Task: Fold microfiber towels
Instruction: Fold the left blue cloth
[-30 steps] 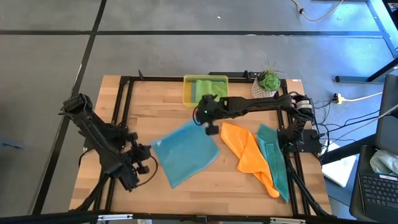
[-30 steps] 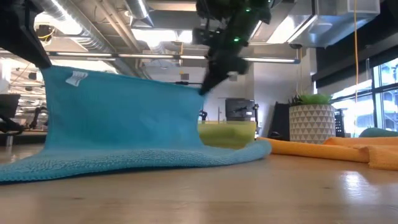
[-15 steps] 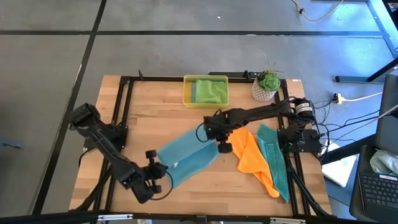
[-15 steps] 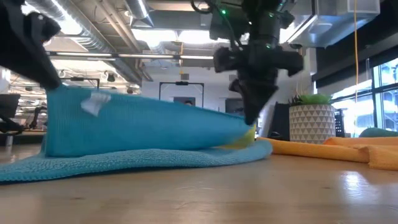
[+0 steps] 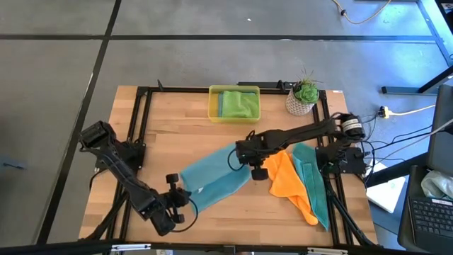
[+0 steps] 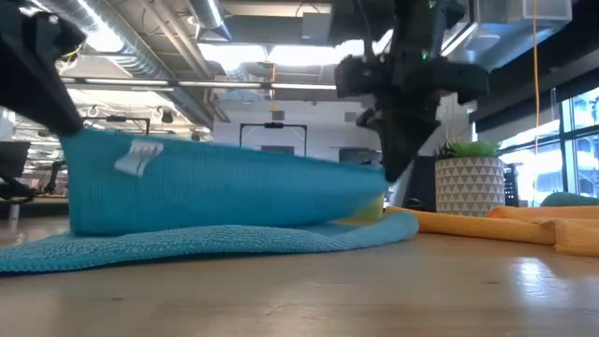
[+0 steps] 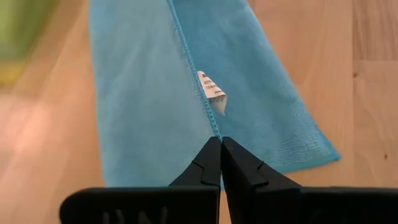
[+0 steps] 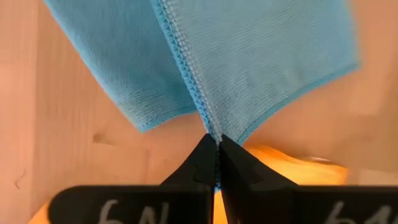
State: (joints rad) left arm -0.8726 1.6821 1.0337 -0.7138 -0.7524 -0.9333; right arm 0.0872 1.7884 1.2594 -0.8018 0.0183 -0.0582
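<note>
A teal microfiber towel (image 5: 212, 178) lies slantwise at the table's middle, doubled over itself. Its lower layer (image 6: 187, 245) rests on the wood and its upper layer (image 6: 225, 187) spans between my two grippers. My left gripper (image 5: 182, 195) is shut on the towel's near-left end, close to a white label (image 7: 213, 93). My right gripper (image 5: 249, 164) is shut on the far-right end. An orange towel (image 5: 284, 178) and a folded teal towel (image 5: 311, 178) lie to the right. A lime green towel (image 5: 239, 103) sits in the yellow tray (image 5: 212, 106). My left gripper pinches a corner of the towel's hemmed edge (image 7: 216, 132) between its two fingers, slanting down from the near-left. That edge is raised above the lower layer and runs fairly taut toward the other gripper. My right gripper pinches the other corner of the same hemmed edge (image 8: 210, 129) between its two fingers, coming from above and pointing steeply down. The corner hangs just above the table beside the orange towel.
A potted plant (image 5: 304, 93) stands at the far right corner. The yellow tray stands at the far edge's middle. Black frame rails (image 5: 141, 120) run along the table's left and far sides. Bare wood (image 5: 241, 219) lies along the near edge.
Both grippers have gone down and toward the table's near-right, carrying the towel's held edge over the rest of it. The towel, a spread square a second ago, is now folded over into a narrower band. Its lower layer has stayed on the table.
</note>
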